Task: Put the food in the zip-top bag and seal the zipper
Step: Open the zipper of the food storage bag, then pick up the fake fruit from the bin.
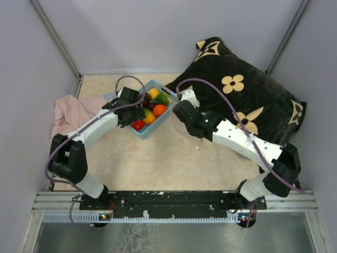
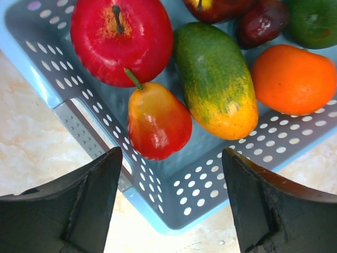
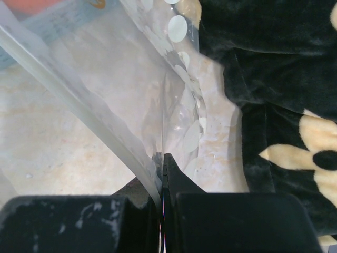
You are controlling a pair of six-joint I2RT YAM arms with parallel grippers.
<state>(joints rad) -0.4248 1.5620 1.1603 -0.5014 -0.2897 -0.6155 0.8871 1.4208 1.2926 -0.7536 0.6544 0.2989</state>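
Observation:
The food lies in a light-blue basket (image 1: 138,129): a red apple (image 2: 121,39), a red-orange pear (image 2: 156,124), a green-yellow mango (image 2: 216,79), an orange (image 2: 294,79), a dark purple piece (image 2: 261,22) and a green piece (image 2: 313,21). My left gripper (image 2: 171,203) is open and empty, hovering over the basket's near corner, just short of the pear. My right gripper (image 3: 162,174) is shut on the zip-top bag (image 3: 158,89), pinching it by the zipper strip (image 3: 73,100). The clear bag (image 1: 181,126) shows faintly right of the basket.
A large black pillow with cream flowers (image 1: 247,100) lies at the back right, close beside the bag. A pink cloth (image 1: 71,113) lies at the left. Grey walls close in the table's back and sides.

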